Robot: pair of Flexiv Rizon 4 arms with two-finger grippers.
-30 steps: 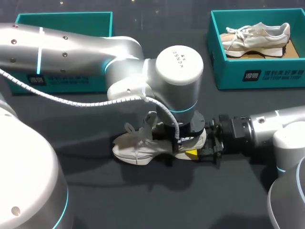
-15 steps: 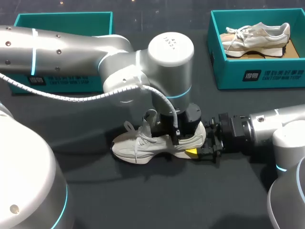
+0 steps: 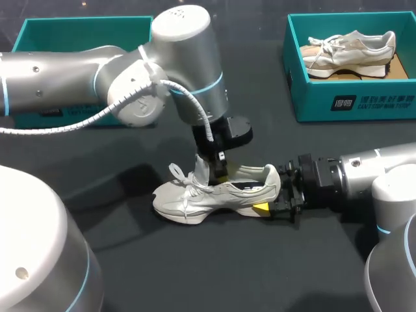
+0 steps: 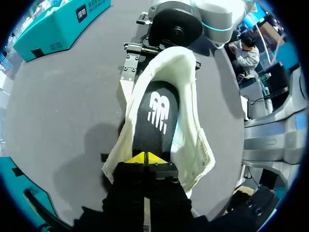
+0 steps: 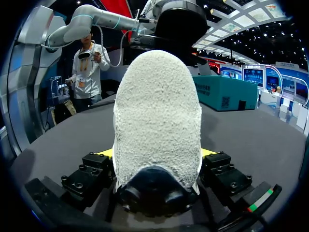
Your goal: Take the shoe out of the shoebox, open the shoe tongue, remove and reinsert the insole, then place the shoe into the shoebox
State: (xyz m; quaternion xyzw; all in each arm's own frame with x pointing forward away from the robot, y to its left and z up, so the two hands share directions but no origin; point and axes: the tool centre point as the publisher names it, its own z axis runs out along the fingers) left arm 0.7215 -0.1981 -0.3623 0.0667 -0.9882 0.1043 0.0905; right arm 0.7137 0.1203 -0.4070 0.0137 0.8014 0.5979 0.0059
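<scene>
**Shoe on the desk, held at the heel**

A pale lace-up shoe (image 3: 214,195) stands upright on its sole in the middle of the dark desk (image 3: 260,273), outside both boxes, with its toe toward my left side and its heel toward my right.

The left end effector (image 4: 146,158) hangs over the laces from above. Its yellow tips are pressed together just behind the tongue (image 3: 203,169), which stands up out of the shoe. In the left wrist view the mouth of the shoe gapes ahead of the tips, and the black insole (image 4: 154,116) lies flat inside it.

The right end effector (image 3: 276,203) lies low along the desk at the heel. Its two fingers clamp the heel from both sides, as the right wrist view shows.

A teal shoebox (image 3: 84,21) sits at the far left of the desk, partly behind the left arm. A second shoebox (image 3: 351,97) at the far right holds another pale shoe (image 3: 351,49).
</scene>
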